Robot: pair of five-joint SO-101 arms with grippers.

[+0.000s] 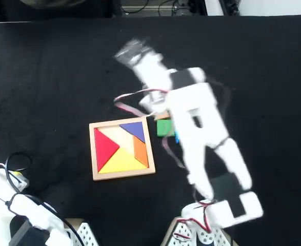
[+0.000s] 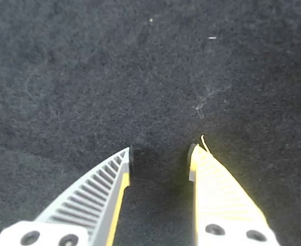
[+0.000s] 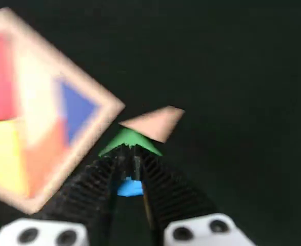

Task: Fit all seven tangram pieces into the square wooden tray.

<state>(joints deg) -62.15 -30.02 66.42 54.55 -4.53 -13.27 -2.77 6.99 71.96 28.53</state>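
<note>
Beside tray (image 1: 123,175), R gripper (image 3: 131,149) clenched by green piece (image 3: 121,142), L gripper (image 2: 160,154) released.

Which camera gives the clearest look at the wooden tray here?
The high view: the whole wooden tray lies in frame, all four rims and the pieces set in it. The right wrist view catches part of it, cut off at the picture's edge. The left wrist view faces black cloth.
</note>
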